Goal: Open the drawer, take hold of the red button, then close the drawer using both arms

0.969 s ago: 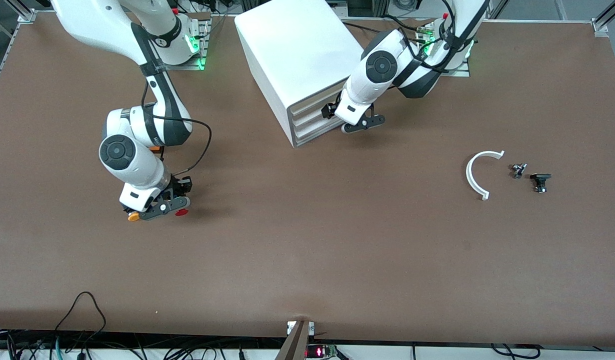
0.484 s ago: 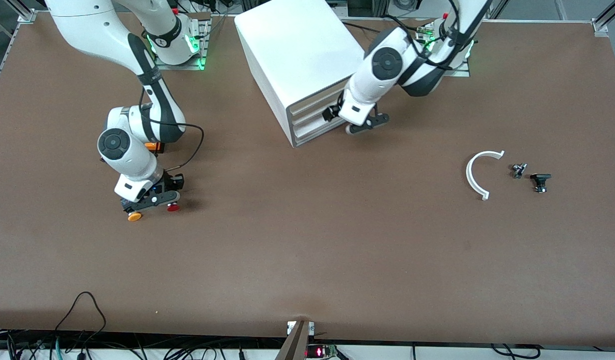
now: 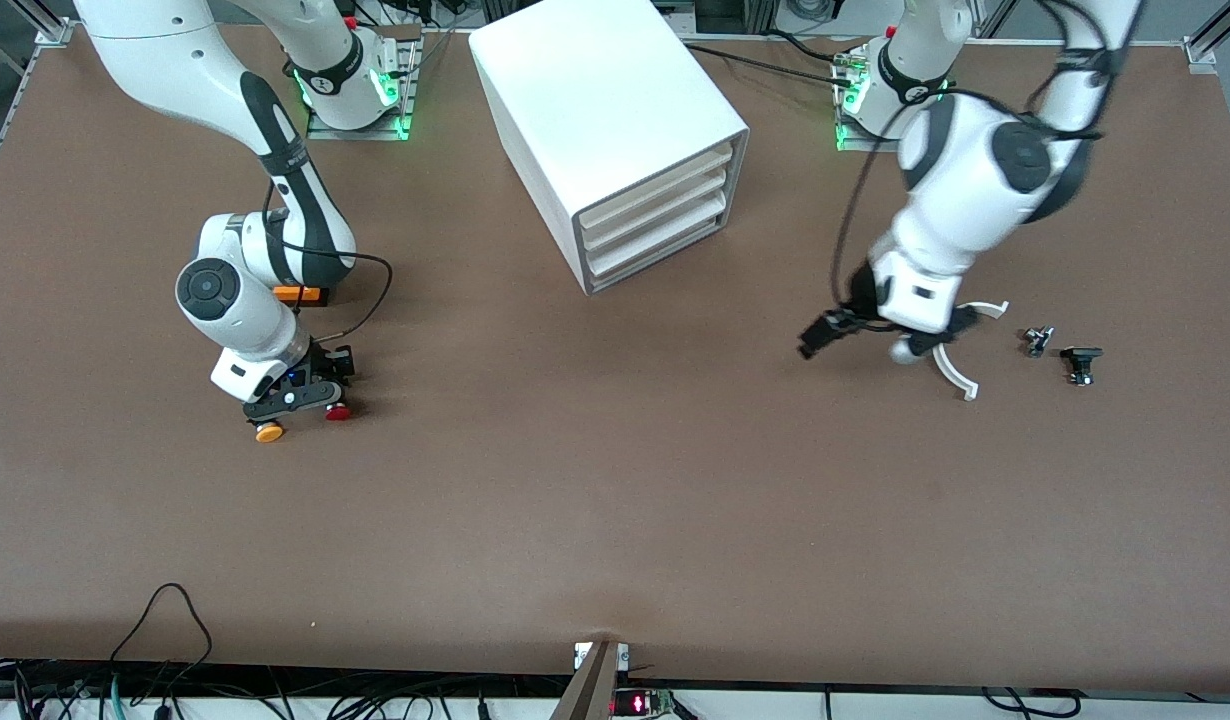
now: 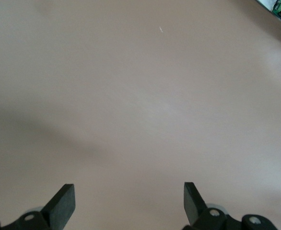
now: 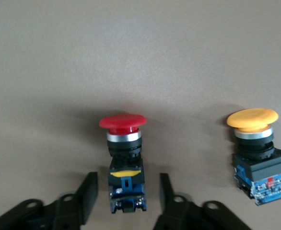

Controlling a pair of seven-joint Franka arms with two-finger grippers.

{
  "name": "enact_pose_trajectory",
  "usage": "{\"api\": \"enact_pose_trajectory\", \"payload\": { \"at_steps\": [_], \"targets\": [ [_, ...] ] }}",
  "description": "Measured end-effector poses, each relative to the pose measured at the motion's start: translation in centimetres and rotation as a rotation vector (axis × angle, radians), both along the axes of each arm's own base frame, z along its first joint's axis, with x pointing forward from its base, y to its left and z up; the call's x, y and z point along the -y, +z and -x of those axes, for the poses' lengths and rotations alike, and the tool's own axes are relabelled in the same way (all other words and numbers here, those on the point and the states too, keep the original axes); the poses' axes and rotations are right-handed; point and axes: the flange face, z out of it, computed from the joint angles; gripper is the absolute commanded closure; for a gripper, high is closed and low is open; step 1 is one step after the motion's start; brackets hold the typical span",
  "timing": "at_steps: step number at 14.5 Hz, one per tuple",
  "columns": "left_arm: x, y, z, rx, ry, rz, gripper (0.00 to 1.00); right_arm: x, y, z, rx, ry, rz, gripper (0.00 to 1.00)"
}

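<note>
Two buttons sit on the surface, the red button (image 5: pixel 123 143) flanked untouched by the right gripper (image 5: pixel 125 196)'s parted fingers, the orange-capped button (image 5: pixel 258 148) just beside, while the left gripper (image 4: pixel 129 203) hovers spread, empty.

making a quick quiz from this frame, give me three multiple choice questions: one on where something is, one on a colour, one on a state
1. Where is the right gripper?
A. at the red button
B. in the cabinet
C. over the white arc

2. What colour is the neighbouring button's cap?
A. blue
B. orange-yellow
C. green

3. How do the left gripper fingers stand?
A. shut on a drawer handle
B. open over bare table
C. shut on a button

Key: 1 A, its fingers flank the button's body. 2 B, clear in the right wrist view. 3 B, fingers apart, nothing between them.
</note>
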Motion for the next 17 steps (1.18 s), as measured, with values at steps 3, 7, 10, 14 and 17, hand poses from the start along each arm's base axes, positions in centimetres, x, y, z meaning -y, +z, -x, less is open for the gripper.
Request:
{"api": "enact_pose_trajectory", "payload": {
  "at_steps": [3,7,10,14,17],
  "targets": [
    [-10.7,9.0,-0.8,-0.091,-0.126,-0.023,0.00,-0.8,3.2,-1.5,-0.003,-0.049,-0.011,0.00],
    [-14.7,16.6,0.4,-0.173,-0.182,-0.107,0.00,-1.5,11.4,-4.1,-0.079,-0.094,-0.017,0.00],
    [-12.3,17.4,1.0,-0.228,-0.238,-0.129,0.00,-0.7,17.0,-5.6,-0.126,-0.128,-0.015,0.00],
    [-11.1,17.6,0.9,-0.240,-0.265,-0.133,0.00,-1.9,26.1,-6.7,-0.159,-0.264,-0.057,0.00],
    [-10.1,17.7,0.8,-0.237,-0.284,-0.135,0.00,-3.7,30.8,-6.4,-0.151,-0.347,-0.058,0.00]
  ]
}}
